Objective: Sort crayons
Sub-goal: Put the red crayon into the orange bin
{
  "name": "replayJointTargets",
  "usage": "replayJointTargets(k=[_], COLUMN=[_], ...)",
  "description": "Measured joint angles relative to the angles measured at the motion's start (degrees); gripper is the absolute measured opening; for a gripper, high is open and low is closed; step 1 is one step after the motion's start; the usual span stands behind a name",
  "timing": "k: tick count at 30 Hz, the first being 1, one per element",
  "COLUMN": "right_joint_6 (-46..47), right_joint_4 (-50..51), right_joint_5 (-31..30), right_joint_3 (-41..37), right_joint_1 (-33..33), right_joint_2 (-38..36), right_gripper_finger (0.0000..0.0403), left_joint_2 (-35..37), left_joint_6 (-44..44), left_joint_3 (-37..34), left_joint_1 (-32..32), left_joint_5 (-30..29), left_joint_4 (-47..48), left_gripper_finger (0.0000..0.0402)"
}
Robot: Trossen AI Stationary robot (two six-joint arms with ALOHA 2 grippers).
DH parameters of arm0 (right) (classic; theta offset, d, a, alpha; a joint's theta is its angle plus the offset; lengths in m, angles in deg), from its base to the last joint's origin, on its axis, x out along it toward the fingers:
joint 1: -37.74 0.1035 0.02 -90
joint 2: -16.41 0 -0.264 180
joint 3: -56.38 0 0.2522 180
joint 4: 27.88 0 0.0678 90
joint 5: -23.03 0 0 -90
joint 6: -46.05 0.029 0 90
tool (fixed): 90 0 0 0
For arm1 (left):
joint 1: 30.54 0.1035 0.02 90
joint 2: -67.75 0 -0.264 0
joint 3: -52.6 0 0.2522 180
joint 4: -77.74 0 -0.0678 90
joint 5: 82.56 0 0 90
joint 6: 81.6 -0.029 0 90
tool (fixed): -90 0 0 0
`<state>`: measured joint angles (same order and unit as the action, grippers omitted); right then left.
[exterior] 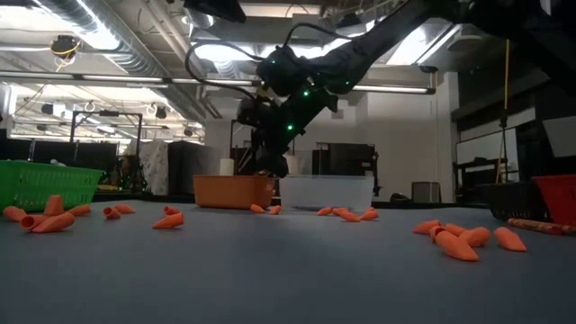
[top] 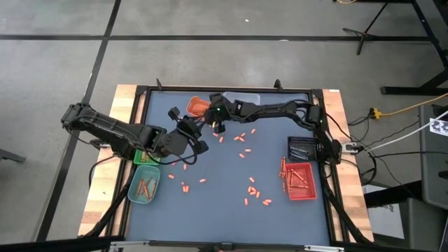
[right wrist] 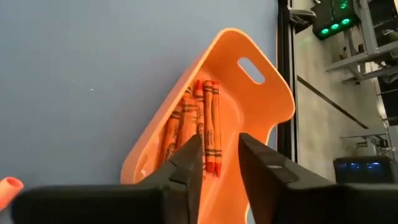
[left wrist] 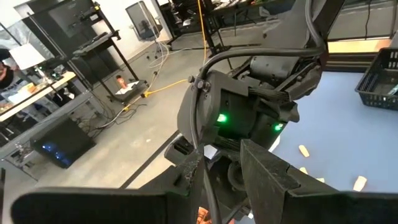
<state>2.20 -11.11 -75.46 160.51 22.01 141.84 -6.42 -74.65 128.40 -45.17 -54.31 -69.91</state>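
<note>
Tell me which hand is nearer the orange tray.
Right. The right hand hangs directly over the orange tray, fingers apart above its crayons. The left hand sits farther off, toward the table's middle.

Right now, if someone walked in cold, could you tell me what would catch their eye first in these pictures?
Probably the right gripper, open above the orange tray at the far edge of the table, with several orange crayons lying in the tray below its fingers. Next, the small orange pieces strewn over the blue-grey tabletop. The left gripper waits just left of the right one, its camera filled by the other arm.
</note>
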Motion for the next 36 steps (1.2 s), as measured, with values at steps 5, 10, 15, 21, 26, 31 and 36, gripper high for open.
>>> replayJointTargets(k=[5, 10, 15, 21, 26, 31, 36], right_joint_6=[0.1, 0.1, 0.2, 6.5, 15.4, 22.6, 25.7], right_joint_4=[3.1, 13.4, 29.3, 49.5, 63.5, 75.4, 79.6], right_joint_5=[-1.6, -3.5, -4.4, -5.9, -5.8, -3.0, -2.3], right_joint_3=[0.0, 0.0, 0.0, 0.0, 0.0, 0.0, 0.0], right_joint_1=[0.4, 2.2, 4.7, 8.0, 10.2, 11.5, 12.2], right_joint_2=[-0.8, -5.5, -11.2, -16.7, -18.9, -19.2, -19.2], right_gripper_finger=[0.0114, 0.0111, 0.0111, 0.0111, 0.0111, 0.0111, 0.0111], left_joint_2=[0.0, 0.0, 0.0, 0.0, 0.0, 0.0, 0.0], left_joint_6=[0.1, 0.1, 0.5, 0.4, 0.4, 0.4, 0.4], left_joint_3=[0.0, 0.0, 0.0, 0.0, -0.1, 0.0, -0.1], left_joint_1=[0.0, 0.0, 0.0, 0.0, 0.0, 0.0, -0.1], left_joint_5=[0.0, 0.0, 0.4, 7.1, 13.4, 22.5, 30.7], left_joint_4=[0.0, 0.0, 0.0, 0.0, 0.0, 0.0, 0.0], left_gripper_finger=[0.0092, 0.0092, 0.0092, 0.0092, 0.0092, 0.0092, 0.0092])
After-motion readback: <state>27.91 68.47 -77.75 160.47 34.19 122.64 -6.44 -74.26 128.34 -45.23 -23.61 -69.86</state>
